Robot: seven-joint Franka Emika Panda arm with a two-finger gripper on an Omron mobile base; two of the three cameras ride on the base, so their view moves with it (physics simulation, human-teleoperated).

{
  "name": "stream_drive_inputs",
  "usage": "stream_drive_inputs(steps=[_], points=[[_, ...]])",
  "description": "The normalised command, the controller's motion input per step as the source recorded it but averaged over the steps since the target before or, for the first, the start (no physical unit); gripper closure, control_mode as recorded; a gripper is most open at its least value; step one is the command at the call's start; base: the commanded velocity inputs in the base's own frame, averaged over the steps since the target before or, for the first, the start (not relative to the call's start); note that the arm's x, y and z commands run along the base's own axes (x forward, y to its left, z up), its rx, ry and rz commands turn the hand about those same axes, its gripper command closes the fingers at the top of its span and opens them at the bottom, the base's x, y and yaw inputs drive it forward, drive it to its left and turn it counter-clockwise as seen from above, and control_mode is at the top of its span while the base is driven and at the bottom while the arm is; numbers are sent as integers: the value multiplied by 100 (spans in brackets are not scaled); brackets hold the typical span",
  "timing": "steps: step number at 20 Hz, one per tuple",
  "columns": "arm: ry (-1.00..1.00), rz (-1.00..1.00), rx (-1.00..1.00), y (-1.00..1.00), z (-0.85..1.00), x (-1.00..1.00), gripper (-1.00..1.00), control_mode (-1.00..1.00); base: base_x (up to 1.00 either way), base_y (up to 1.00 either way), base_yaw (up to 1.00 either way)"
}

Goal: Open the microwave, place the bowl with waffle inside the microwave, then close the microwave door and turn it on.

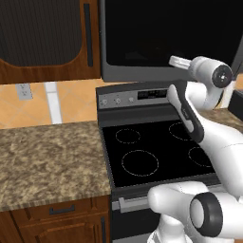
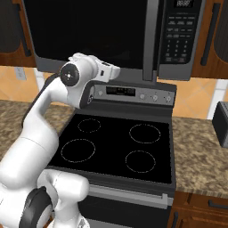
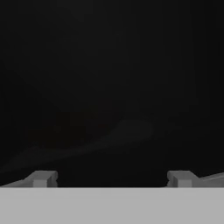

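The microwave (image 2: 111,35) hangs above the stove (image 2: 120,147) — a wide dark grey frame, its long axis running side to side, facing out into the room. The microwave door (image 2: 89,31) is shut, black glass, with its grey bar handle (image 2: 150,40) standing upright beside the keypad (image 2: 178,38). The arm is raised, elbow bent, hand level and pointed at the glass. The gripper (image 3: 111,178) has its fingers spread wide — holding nothing.
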Motion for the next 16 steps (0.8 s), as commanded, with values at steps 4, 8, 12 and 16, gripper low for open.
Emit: stream_drive_inputs(steps=[4, 8, 12, 16], points=[[0, 0, 0, 0, 0, 21, -100, -100, 0, 0, 0], [0, 0, 0, 0, 0, 30, -100, -100, 0, 0, 0], [0, 0, 0, 0, 0, 34, -100, -100, 0, 0, 0], [1, 0, 0, -1, 0, 3, -100, -100, 0, 0, 0]])
